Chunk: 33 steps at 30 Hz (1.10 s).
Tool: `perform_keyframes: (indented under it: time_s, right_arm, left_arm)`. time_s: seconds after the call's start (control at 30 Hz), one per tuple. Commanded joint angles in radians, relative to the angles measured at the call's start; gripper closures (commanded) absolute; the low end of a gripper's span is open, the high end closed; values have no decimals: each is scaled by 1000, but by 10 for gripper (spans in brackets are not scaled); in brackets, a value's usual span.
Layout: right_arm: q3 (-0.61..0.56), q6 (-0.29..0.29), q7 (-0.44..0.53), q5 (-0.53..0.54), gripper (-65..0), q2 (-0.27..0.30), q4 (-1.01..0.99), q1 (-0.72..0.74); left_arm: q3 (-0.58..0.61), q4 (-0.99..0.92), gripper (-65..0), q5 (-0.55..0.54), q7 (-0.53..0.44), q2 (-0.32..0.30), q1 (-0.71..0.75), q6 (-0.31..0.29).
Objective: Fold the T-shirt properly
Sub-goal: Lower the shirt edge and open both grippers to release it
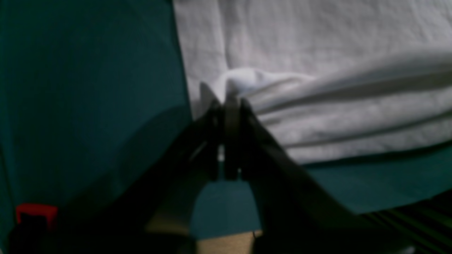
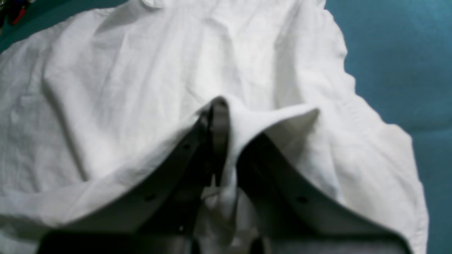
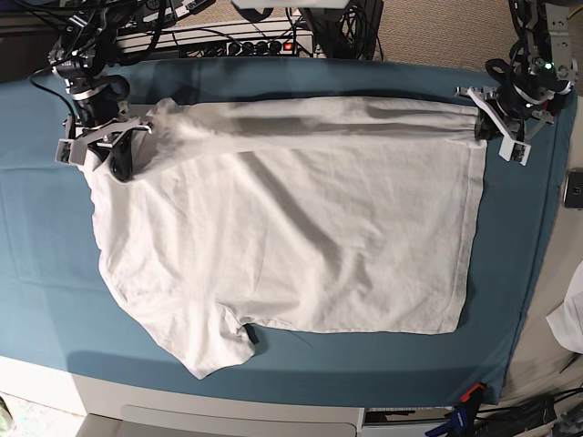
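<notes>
- The T-shirt (image 3: 291, 228) lies spread on the teal cloth (image 3: 46, 228), with its far edge lifted off this cloth.
- The left gripper (image 1: 226, 102) is closed on the T-shirt's far hem corner.
- The right gripper (image 2: 226, 109) is pinched on the T-shirt's fabric at the far shoulder side.
</notes>
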Motion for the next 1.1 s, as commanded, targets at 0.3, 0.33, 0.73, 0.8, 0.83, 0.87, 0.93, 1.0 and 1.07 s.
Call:
perform_keyframes:
  time_s: [0.3,0.33,0.73,0.8,0.83,0.87,0.93,1.0,1.07]
  right_arm:
    - [3,28,36,26,0,70,16,8]
    - [-2,30,36,25,0,79,16,8]
    - [-98,29,33,20,0,110,16,8]
    - [-98,29,34,1,0,110,16,8]
    - [-98,29,34,-12,0,111,16,8]
    - [-98,29,34,-21,0,111,16,8]
    - [-98,29,33,-31,0,111,16,8]
    - [-98,29,33,-31,0,111,16,7]
    - [-98,29,32,-31,0,111,16,7]
  left_arm:
    - [-8,14,0,4,-18,-16,-2,7]
    - [-8,14,0,4,-18,-16,-2,7]
    - [-8,14,0,4,-18,-16,-2,6]
    - [-8,14,0,4,-18,-16,-2,7]
    - [-8,14,0,4,-18,-16,-2,7]
    - [-8,14,0,4,-18,-16,-2,7]
    - [-8,14,0,4,-18,-16,-2,6]
    - [-8,14,0,4,-18,-16,-2,6]
    - [-8,14,0,4,-18,-16,-2,6]
